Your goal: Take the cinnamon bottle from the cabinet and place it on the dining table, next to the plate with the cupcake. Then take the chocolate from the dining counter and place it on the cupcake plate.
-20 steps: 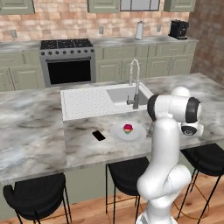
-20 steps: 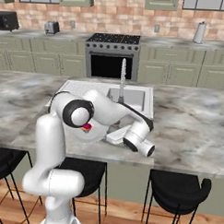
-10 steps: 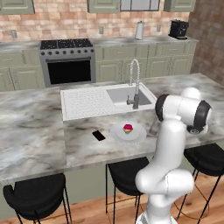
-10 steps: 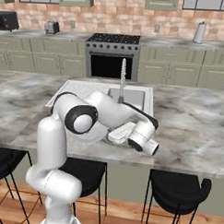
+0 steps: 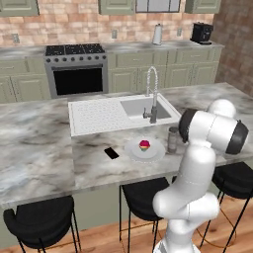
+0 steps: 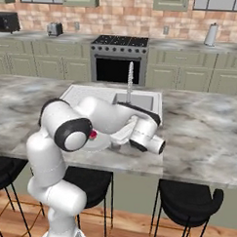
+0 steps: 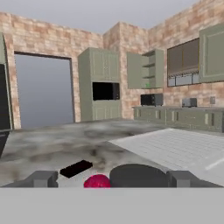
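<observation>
Starting at the left of the left base view, we find the chocolate lying flat on the marble table, just left of the plate and apart from it. The cupcake sits in the middle of that plate. Right beside the plate, on its right, the bottle stands upright on the marble, its dark cap on top, with our white arm rising just past it. Behind these lies the white sink with its tap.

From the right base view we see our arm reach low across the table in front of the sink, hiding most of the plate; a bit of the cupcake peeks out by the elbow.

Looking along the hand, left to right: one fingertip, the chocolate on the marble, the red top of the cupcake, the bottle's dark cap close up, then the other fingertip. Our gripper stands spread wide, a finger on each side of the cap with a gap on the left, so it grips nothing. Farther off, an open cabinet hangs on the brick wall.
</observation>
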Robot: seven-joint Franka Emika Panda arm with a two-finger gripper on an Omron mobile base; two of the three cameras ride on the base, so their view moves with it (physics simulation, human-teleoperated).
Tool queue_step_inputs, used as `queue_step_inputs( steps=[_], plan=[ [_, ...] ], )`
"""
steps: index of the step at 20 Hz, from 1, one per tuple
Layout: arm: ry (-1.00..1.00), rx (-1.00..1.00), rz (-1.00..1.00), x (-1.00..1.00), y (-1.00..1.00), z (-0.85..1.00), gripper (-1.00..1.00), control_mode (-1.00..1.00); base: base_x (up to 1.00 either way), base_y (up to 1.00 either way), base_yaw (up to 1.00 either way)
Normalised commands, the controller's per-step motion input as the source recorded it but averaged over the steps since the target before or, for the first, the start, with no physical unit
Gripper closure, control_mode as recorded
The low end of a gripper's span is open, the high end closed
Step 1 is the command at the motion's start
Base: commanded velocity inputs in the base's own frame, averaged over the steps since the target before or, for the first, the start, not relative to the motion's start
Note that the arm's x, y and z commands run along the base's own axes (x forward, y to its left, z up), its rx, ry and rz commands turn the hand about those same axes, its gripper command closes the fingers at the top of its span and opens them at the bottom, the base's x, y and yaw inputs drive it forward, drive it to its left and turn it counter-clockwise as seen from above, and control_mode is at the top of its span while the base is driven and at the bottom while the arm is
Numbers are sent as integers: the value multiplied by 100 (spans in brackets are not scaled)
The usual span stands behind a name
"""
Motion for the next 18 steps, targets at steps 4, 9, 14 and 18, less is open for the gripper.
queue_step_inputs(
  steps=[4, 9, 14, 18],
  plan=[
    [5, -1, 0, -11, 0, 87, -100, -100, 0, 0, 0],
    [9, -4, 0, -21, 6, 100, -100, -100, 0, 0, 0],
    [22, -17, -3, -8, 73, 97, -100, -100, 0, 0, 0],
    [31, -21, -3, -1, 100, 54, -100, -100, 0, 0, 0]
  ],
)
